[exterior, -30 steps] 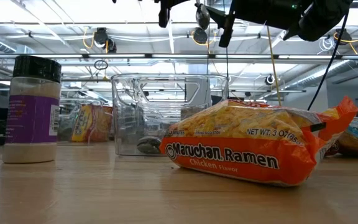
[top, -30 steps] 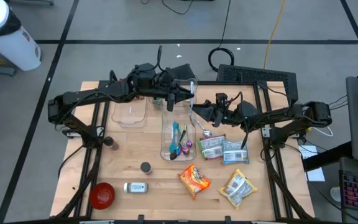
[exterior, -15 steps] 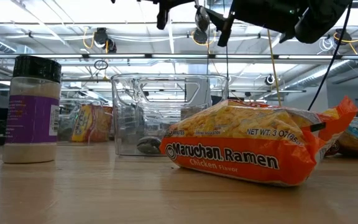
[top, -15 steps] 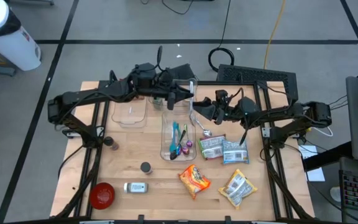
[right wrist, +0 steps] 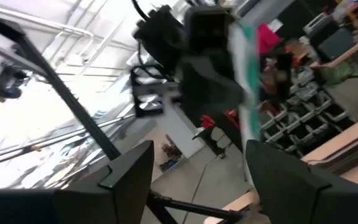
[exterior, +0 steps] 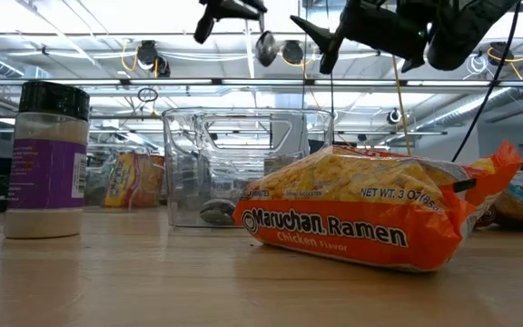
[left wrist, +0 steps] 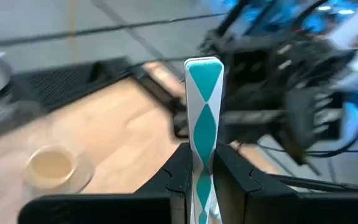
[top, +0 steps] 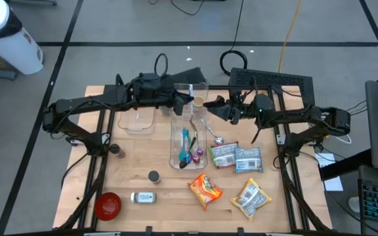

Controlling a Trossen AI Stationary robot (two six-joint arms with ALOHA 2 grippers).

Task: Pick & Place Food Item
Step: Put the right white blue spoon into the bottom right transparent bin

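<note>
Teal-and-white patterned flat utensil handle, clamped upright between the closed fingers of the left gripper, raised above the far end of the clear plastic bin. Right gripper, just beside it, fingers spread and empty. Orange ramen packet and other food packets lie untouched on the wooden table. Judged step: carrying; next, lower the utensil into a container and release.
</note>
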